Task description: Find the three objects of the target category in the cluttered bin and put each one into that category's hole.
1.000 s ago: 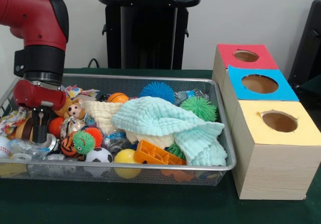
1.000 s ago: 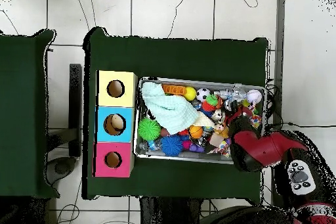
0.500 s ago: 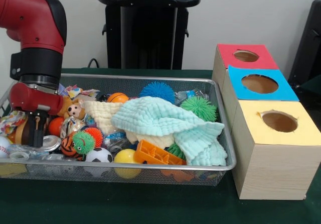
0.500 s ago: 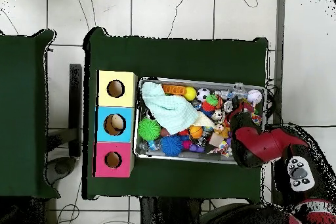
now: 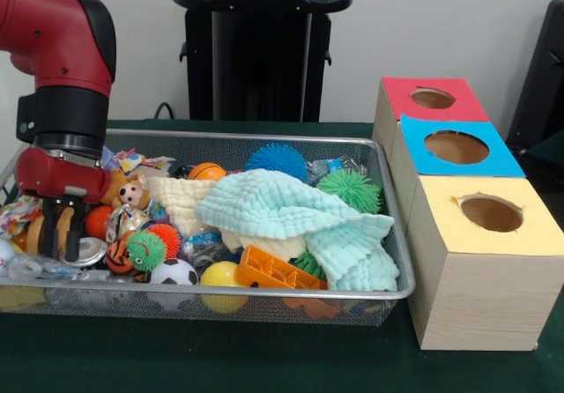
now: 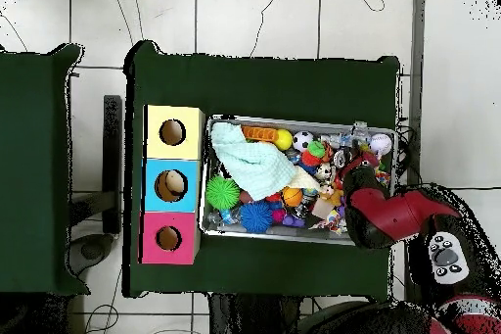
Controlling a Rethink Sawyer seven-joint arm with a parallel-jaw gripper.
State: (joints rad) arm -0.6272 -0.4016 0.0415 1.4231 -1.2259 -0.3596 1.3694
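Note:
The wire mesh bin (image 5: pixel 264 289) is packed with toys. My gripper (image 5: pixel 55 245) reaches down into its left end with its fingers (image 5: pixel 70 230) apart and nothing held; in the overhead view the gripper (image 6: pixel 356 163) is at the bin's right end. A clear crinkly plastic lump (image 5: pixel 40 267) lies just below the fingertips at the front left corner. Another clear bluish lump (image 5: pixel 201 240) sits mid-bin beside the cloth, and a third (image 5: pixel 328 166) shows at the back right. The blue-topped hole (image 5: pixel 456 147) is in the middle box to the right of the bin; it also shows in the overhead view (image 6: pixel 171 185).
A pale green cloth (image 5: pixel 291 217) covers the bin's middle. Spiky balls (image 5: pixel 350 189), a soccer ball (image 5: pixel 174 273), an orange plastic piece (image 5: pixel 269 271) and a silver can (image 5: pixel 89 251) crowd around. Red-topped (image 5: pixel 432 98) and yellow-topped (image 5: pixel 491 212) holes flank the blue one.
My gripper has shifted a little toward the bin's left end in the front view and stays low among the toys. Nothing was picked up.

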